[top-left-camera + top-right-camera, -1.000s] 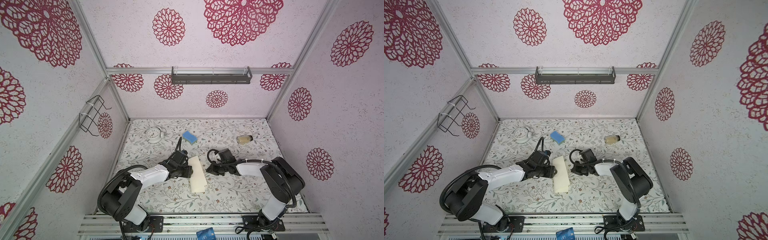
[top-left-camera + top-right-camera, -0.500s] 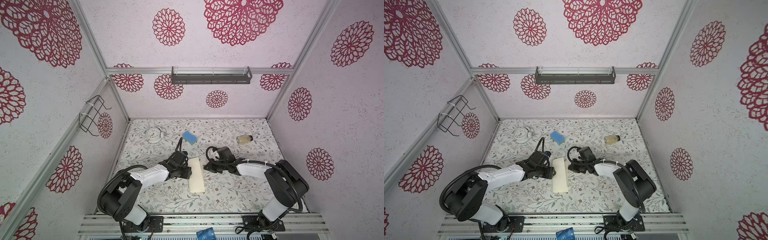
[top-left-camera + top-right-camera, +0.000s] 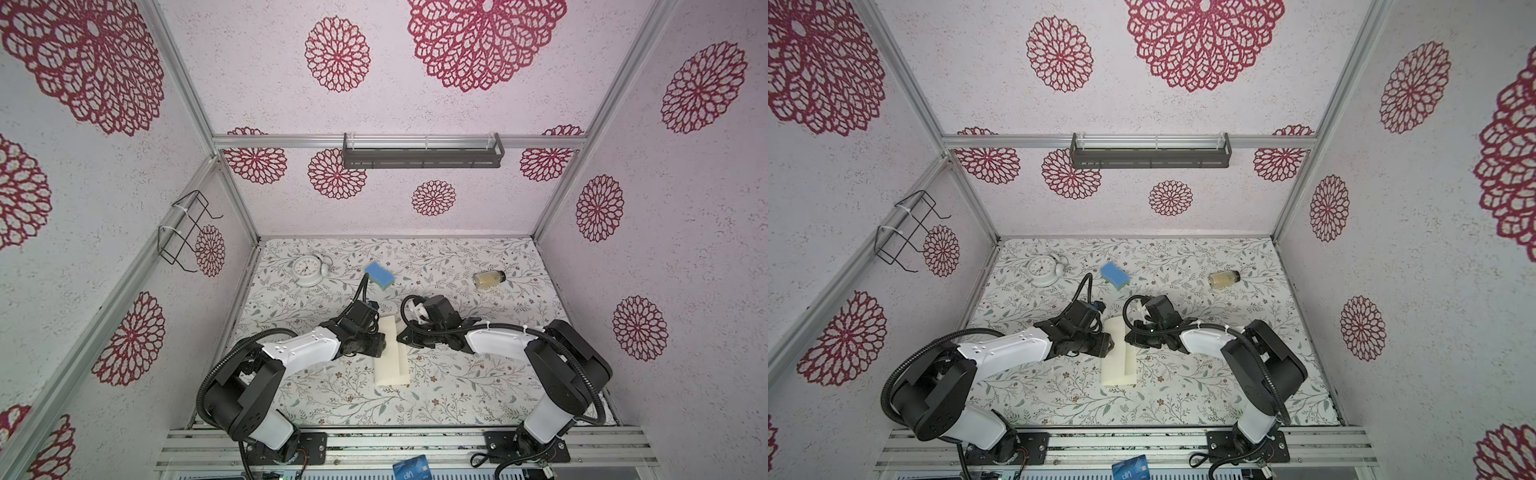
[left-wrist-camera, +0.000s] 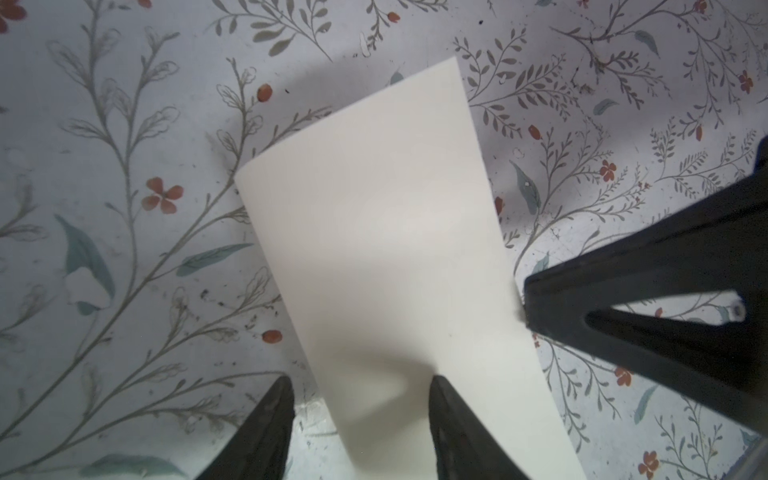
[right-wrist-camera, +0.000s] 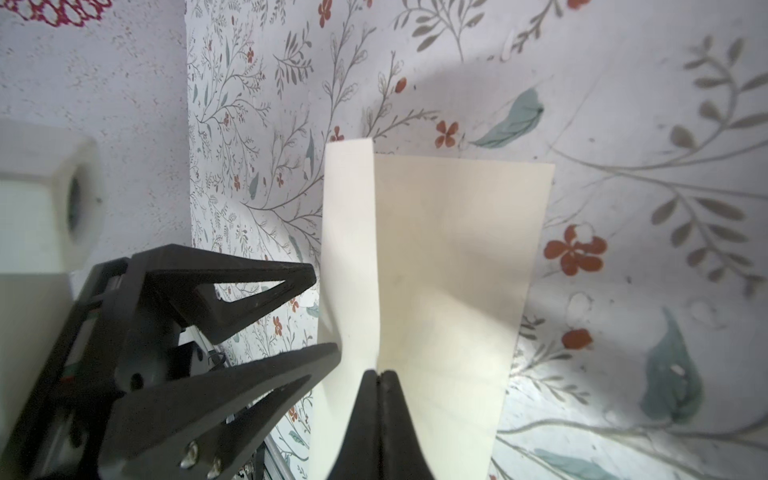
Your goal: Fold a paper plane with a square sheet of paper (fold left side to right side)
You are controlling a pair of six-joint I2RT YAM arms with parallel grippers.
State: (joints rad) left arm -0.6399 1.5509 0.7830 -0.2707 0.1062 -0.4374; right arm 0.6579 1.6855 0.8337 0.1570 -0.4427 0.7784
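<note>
1. In a top view: the paper (image 3: 390, 361), cream and folded to a narrow strip, lies on the floral table (image 3: 457, 395). It sits on the arm-base side of the blue sponge (image 3: 380, 275), well apart from it. The left claw (image 3: 381, 345) and the right claw (image 3: 401, 338) meet at the paper's sponge-side half, one at each long edge. A clock (image 3: 308, 270) and a jar (image 3: 489, 279) stand to either side of the sponge, far from the work.
2. Left wrist view: the left claw (image 4: 361, 380) has its jaws apart and holds nothing. One finger is over the paper and the other over bare table, so it straddles a long edge. The closed tip of the right claw (image 4: 527, 305) touches the opposite long edge.
3. Right wrist view: the right claw (image 5: 379, 374) is closed to a point, with its tip resting where two layers of the paper meet. Whether a layer is nipped between the jaws cannot be told. A narrow layer shows beside a wider one. The edge between them bows, and the narrow layer looks lifted.
4. Hazards, as a judgement:
   - The lifted layer may spring open if the closed tip leaves it, because the crease looks soft.
   - A sideways push from either claw may slide the whole paper toward the sponge, since nothing pins its far end.
   - The open left finger may snag the loose edge and skew the fold.
</note>
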